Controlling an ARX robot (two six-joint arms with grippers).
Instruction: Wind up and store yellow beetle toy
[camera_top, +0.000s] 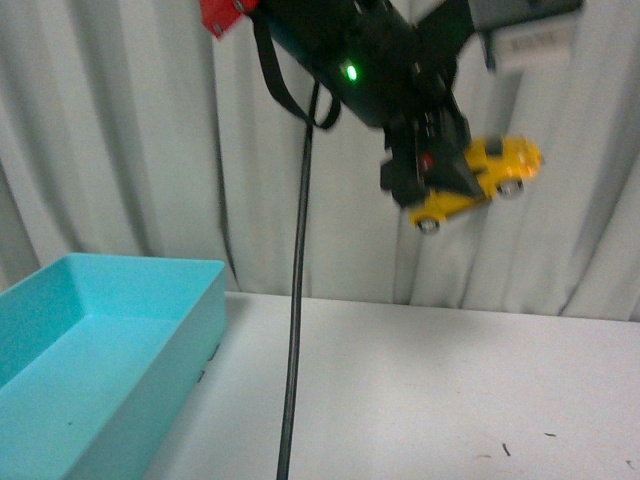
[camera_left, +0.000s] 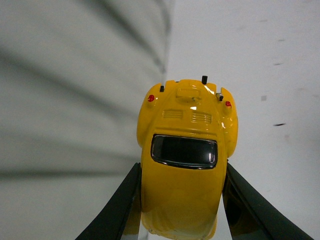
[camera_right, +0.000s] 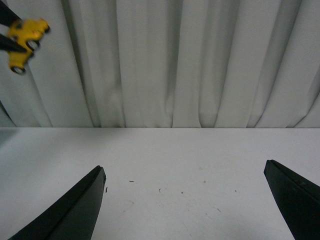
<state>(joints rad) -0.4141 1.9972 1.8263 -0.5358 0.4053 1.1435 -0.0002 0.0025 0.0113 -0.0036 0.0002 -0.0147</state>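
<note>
Held high above the counter (camera_top: 430, 380), the beetle (camera_top: 485, 180) hangs tilted in the left end effector (camera_top: 445, 185), whose two dark fingers (camera_left: 122, 200) clamp the car's flanks, its rear end pointing out past the tips. The right end effector (camera_right: 184, 167) hovers low over bare counter with its jaws spread wide and nothing between them. The toy sits right of centre, in front of the pale curtain (camera_top: 100, 130) and well apart from the turquoise bin (camera_top: 190, 340) at near left, which appears empty. The chief risk, judging by the glossy rounded body, is a slip: a pinch on smooth curved sides could let the car twist or drop from that height, then bounce or roll off the counter. Winding may call for dragging the wheels back along the counter, and pressing at an angle could skid them instead. A black cable (camera_top: 297, 320) hangs between toy and bin, across the likely path to storage, and could snag the arm or the car on the way over.
</note>
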